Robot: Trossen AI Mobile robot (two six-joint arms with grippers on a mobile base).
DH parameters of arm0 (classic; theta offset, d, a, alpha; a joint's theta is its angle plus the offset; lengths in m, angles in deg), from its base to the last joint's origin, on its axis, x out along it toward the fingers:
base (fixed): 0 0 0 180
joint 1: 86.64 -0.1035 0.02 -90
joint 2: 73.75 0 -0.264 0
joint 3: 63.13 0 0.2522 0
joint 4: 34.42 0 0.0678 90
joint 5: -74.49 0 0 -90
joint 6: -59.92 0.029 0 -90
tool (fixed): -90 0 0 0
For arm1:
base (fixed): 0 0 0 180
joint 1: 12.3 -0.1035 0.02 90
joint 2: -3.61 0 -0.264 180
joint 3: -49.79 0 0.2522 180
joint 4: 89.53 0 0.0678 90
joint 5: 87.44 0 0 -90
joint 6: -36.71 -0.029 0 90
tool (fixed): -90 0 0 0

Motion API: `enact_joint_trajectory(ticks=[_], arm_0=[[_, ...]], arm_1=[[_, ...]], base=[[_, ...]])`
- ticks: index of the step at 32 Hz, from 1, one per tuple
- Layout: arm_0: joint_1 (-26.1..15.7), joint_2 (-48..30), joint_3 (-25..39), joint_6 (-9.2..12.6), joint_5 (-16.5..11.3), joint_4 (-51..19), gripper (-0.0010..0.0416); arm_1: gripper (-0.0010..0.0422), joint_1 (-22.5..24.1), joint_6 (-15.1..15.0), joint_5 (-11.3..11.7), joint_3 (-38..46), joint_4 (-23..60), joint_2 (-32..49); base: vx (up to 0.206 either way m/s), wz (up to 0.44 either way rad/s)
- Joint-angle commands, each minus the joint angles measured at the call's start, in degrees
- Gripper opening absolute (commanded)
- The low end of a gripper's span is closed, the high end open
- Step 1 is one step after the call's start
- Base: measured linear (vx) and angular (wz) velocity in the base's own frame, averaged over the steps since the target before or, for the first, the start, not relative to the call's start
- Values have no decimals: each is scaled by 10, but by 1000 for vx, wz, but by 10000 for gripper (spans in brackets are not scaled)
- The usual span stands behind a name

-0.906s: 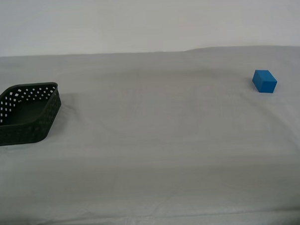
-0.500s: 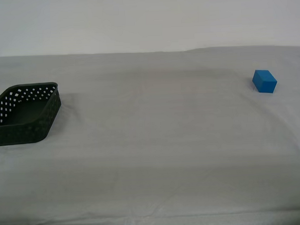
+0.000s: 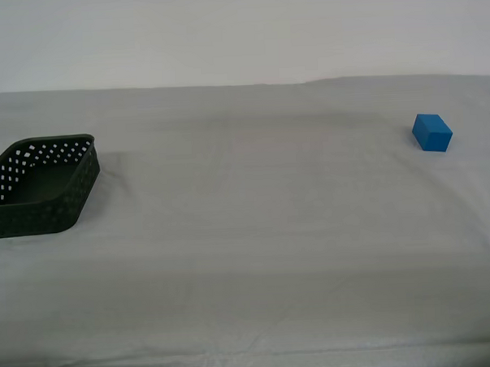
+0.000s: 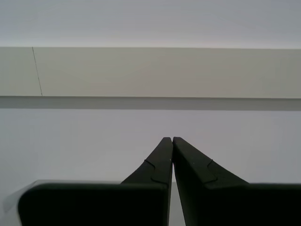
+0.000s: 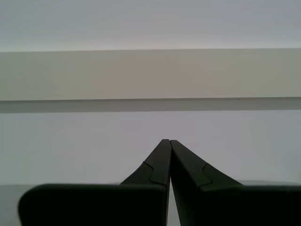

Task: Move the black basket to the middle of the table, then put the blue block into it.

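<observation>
The black basket sits empty on the table at the exterior view's far left. The blue block sits on the cloth at the exterior view's far right, well apart from the basket. Neither arm shows in the exterior view. My first gripper is shut and empty, with its tips together, and faces a pale wall. My second gripper is shut and empty too, facing the same kind of wall. Neither wrist view shows the basket or the block.
A plain pale wall rises behind the table's far edge. The cloth between basket and block is slightly wrinkled. The table's front edge runs along the bottom of the exterior view.
</observation>
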Motion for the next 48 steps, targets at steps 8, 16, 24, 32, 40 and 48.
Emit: enact_joint_trajectory(ticks=[8,16,24,32,40,48], arm_0=[[0,0,0,0,1,2,1],[0,0,0,0,1,2,1],[0,0,0,0,1,2,0],[0,0,0,1,1,-24,1],[0,-1,0,1,1,-57,1],[0,-1,0,1,1,-59,0]], arm_1=[[0,0,-1,0,0,-3,0],[0,0,0,0,0,-3,0],[0,0,0,0,7,-5,0],[0,-10,-7,68,27,108,0],[62,-55,5,67,35,278,57],[230,-80,54,63,35,358,152]], base=[[0,0],[0,0],[0,0],[0,0],[0,0],[0,0]])
